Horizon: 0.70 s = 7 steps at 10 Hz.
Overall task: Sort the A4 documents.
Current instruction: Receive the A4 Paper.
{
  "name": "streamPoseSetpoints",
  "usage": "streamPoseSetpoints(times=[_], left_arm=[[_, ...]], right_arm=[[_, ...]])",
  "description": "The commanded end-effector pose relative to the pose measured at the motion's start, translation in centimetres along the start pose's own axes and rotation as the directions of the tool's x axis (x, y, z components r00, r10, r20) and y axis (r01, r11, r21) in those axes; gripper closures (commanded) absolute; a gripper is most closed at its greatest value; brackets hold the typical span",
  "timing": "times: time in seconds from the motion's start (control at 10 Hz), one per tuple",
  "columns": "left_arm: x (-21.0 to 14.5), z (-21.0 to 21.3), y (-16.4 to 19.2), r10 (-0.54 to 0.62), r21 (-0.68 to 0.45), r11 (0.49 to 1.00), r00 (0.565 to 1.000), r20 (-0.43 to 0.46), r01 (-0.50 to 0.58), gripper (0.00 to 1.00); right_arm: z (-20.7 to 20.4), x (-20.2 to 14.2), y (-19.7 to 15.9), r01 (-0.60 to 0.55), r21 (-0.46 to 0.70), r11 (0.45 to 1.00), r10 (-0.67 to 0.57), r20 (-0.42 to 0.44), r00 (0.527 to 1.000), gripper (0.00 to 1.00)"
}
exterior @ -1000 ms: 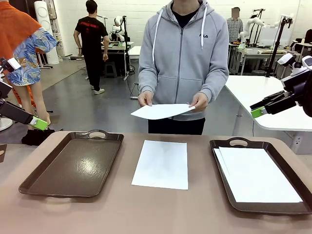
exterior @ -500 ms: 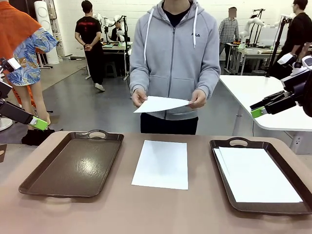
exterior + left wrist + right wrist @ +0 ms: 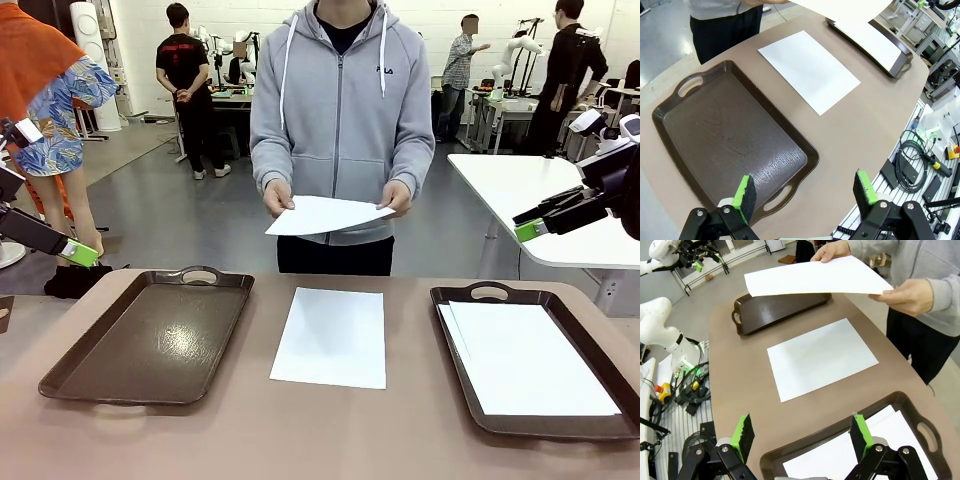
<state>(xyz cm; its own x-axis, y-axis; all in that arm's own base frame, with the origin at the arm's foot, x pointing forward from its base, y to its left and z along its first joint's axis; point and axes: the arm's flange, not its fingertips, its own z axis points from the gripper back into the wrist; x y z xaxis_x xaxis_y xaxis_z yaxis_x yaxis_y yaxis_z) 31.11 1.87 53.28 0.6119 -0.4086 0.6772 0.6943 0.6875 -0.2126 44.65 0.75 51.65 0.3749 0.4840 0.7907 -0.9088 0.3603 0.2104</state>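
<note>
A4 documents [image 3: 530, 360] are in three spots here. A pile of them lies in the right tray [image 3: 470, 293], a dark brown one with handle cutouts, and the sheets are slightly fanned at the far left corner. One single sheet [image 3: 330, 337] lies flat on the table [image 3: 330, 440], right in the middle between the two trays and touching neither. A third sheet [image 3: 325, 215] is up in the air at the far side. A person in a grey hoodie [image 3: 340, 110] holds it roughly level, with one hand [image 3: 278, 198] at its left edge and the other hand [image 3: 397, 198] at its right edge.

The left tray [image 3: 150, 335] is the same brown kind and just shows its glossy floor from wall to wall.

Now the claws. The left gripper [image 3: 805, 189] is wide open, its green pads far apart with only air between them. It hangs out past the table's left side, higher than the trays. The right gripper [image 3: 801, 432] is spread wide too and grips no paper, up in the air above the right tray. Both are well apart from every sheet.

Other stuff around: a white table [image 3: 540, 190] stands far right behind the right gripper. Black cables [image 3: 910, 165] lie on a rack beside the table, and a few people stand farther back in the room.
</note>
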Motion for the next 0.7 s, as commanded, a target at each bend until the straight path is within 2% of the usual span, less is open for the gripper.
streamPoseSetpoints(times=[0.0, 0.6], left_arm=[[-0.11, 0.02, 0.2, -0.009, -0.016, 1.0, 1.0, 0.011, 0.01, 0.0], [-0.11, 0.02, 0.2, -0.009, -0.016, 1.0, 1.0, 0.011, 0.01, 0.0]], right_arm=[[-0.03, 0.09, -0.07, -0.003, -0.011, 1.0, 0.003, -0.002, 1.0, 0.0], [-0.03, 0.09, -0.07, -0.003, -0.011, 1.0, 0.003, -0.002, 1.0, 0.0]])
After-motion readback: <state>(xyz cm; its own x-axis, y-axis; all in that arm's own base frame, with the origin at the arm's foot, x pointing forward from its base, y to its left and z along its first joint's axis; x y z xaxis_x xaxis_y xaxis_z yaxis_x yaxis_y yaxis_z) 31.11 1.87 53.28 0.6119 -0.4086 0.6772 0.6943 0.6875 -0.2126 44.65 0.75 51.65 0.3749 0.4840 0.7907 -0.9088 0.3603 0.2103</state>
